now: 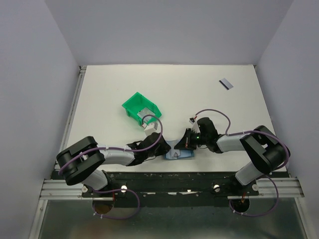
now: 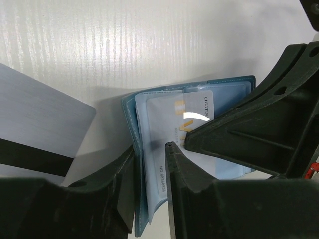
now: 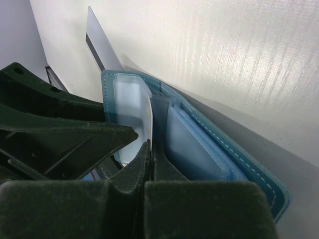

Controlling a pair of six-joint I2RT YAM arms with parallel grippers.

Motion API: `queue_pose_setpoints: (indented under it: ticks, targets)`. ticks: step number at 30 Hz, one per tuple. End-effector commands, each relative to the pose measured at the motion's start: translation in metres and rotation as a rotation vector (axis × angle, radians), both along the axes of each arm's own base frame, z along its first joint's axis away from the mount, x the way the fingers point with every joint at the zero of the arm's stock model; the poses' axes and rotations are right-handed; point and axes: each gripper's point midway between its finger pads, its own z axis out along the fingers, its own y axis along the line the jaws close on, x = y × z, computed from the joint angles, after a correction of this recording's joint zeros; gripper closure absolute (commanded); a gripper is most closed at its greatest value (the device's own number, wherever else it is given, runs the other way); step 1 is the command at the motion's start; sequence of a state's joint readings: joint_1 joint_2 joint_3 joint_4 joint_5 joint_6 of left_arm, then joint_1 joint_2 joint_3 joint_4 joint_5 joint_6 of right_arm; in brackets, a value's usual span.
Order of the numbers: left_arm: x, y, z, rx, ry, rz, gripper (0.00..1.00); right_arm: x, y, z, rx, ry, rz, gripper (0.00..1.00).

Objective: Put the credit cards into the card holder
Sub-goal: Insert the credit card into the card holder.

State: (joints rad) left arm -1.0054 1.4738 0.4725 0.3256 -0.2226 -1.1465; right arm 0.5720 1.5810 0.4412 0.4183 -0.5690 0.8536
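Observation:
The slate-blue card holder [image 1: 182,155] lies open near the table's front edge, between both grippers. A whitish printed card [image 2: 197,105] sits inside its clear sleeve [image 2: 149,124]. My left gripper [image 2: 149,149] is open, its jaws straddling the holder's cover and sleeve edge with a gap on the right side. My right gripper [image 3: 151,144] is shut, its tips pinching the clear sleeve [image 3: 133,107] of the card holder [image 3: 234,154]. A silvery credit card [image 2: 42,124] with a dark stripe lies flat just left of the holder. Another credit card [image 1: 226,84] lies far back on the right.
A green plastic bin [image 1: 140,107] stands behind the left arm, close to its wrist. Both arms [image 1: 119,157] [image 1: 234,142] reach inward and meet over the holder. White walls enclose the table on three sides.

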Motion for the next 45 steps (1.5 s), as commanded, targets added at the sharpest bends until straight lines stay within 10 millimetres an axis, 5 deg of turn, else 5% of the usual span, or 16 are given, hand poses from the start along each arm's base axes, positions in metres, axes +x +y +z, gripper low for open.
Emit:
queue_pose_setpoints:
  ticks: [1,12,16,22,34,45]
  targets:
    - [-0.011,0.015,-0.009,0.072,0.024,-0.015,0.59,-0.012,-0.012,-0.023,-0.085,0.052,-0.004,0.99]
    - [-0.003,0.042,0.039,0.172,-0.097,-0.008,0.52,-0.011,-0.014,-0.025,-0.103,0.048,-0.008,0.99]
    - [-0.002,0.030,0.039,0.141,-0.114,-0.048,0.75,-0.011,-0.014,-0.025,-0.105,0.047,-0.008,0.99]
    - [-0.004,0.010,0.029,0.128,-0.101,-0.120,1.00,-0.011,-0.015,-0.024,-0.111,0.042,-0.007,0.99]
    - [-0.010,0.007,-0.016,0.207,0.006,-0.142,1.00,-0.008,-0.012,-0.018,-0.107,0.022,0.008,0.98]
    - [-0.013,0.005,-0.027,0.212,0.032,-0.152,1.00,-0.007,-0.006,-0.018,-0.062,0.037,0.003,0.96]
